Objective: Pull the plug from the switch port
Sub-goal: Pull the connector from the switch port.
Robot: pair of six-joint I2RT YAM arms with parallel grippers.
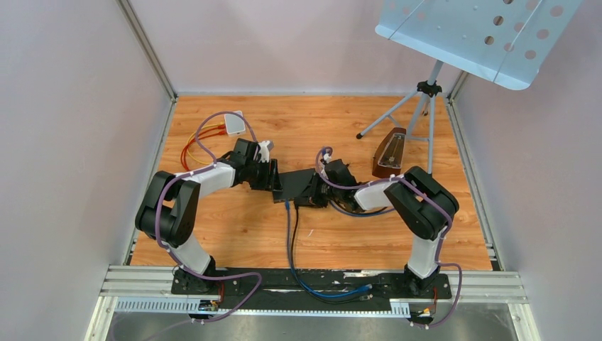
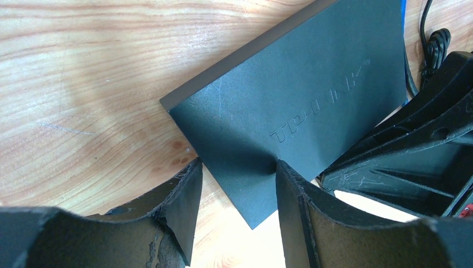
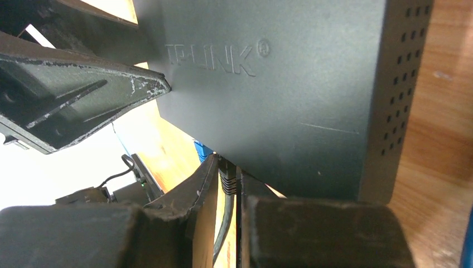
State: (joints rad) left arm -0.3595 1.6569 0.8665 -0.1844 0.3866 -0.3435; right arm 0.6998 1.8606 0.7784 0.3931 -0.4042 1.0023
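The black TP-LINK switch [image 1: 297,185] lies mid-table, also in the left wrist view [image 2: 301,95] and the right wrist view [image 3: 290,89]. A black cable [image 1: 294,238] and a blue cable [image 1: 287,227] run from its near edge. My right gripper [image 1: 321,193] [image 3: 227,174] is shut on the black plug [image 3: 226,181], which sits in its port. A blue plug [image 3: 203,151] is beside it. My left gripper [image 1: 274,177] [image 2: 237,173] is open, its fingers [image 2: 290,190] straddling the switch's corner, one tip on the switch's top.
A white box [image 1: 233,122] with orange and red wires lies far left. A brown metronome [image 1: 389,155] and a music stand's tripod [image 1: 424,106] stand far right. Walls close in on three sides. A loose blue plug end [image 1: 362,290] lies by the arm bases.
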